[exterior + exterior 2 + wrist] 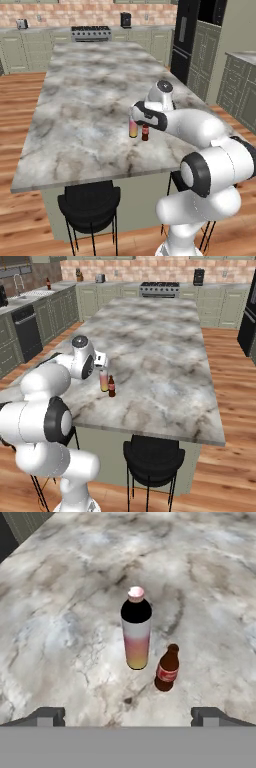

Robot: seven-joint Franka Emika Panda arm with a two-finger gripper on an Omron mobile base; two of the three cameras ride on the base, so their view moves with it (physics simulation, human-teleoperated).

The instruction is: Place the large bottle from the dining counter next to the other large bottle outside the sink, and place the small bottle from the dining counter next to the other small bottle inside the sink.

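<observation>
While hovering above the dining counter (75, 110), gripper (128, 716) spread wide, nothing between the fingertips (47, 716); released, holding nothing. Seen in the hand view with both tips apart at the bottom edge, well short of either bottle.

Large bottle (136, 632) upright on the dining counter, near its front edge on the robot's side. Body fading pink to orange-yellow, white band above, dark shoulder, pale pink cap. Located in the left base view (133, 127) just under the wrist, and in the right base view (103, 380) just beside the white hand.

Small bottle (167, 668) upright just beside the large bottle, apart from it by a narrow gap, not touching as far as can be told. Dark brown glass, red label, reaching well under the large bottle's shoulder. Marked in the left base view (145, 132) to the right of the large bottle; likewise in the right base view (111, 387).

Sink (36, 293) far off from the dining counter, set in the narrower top along the far left wall in the right base view, with tap (18, 283) above it. Another brown bottle (48, 283) standing on that top just past the sink; too small to read its label.

Black stool (90, 202) tucked under the dining counter's near edge.
</observation>
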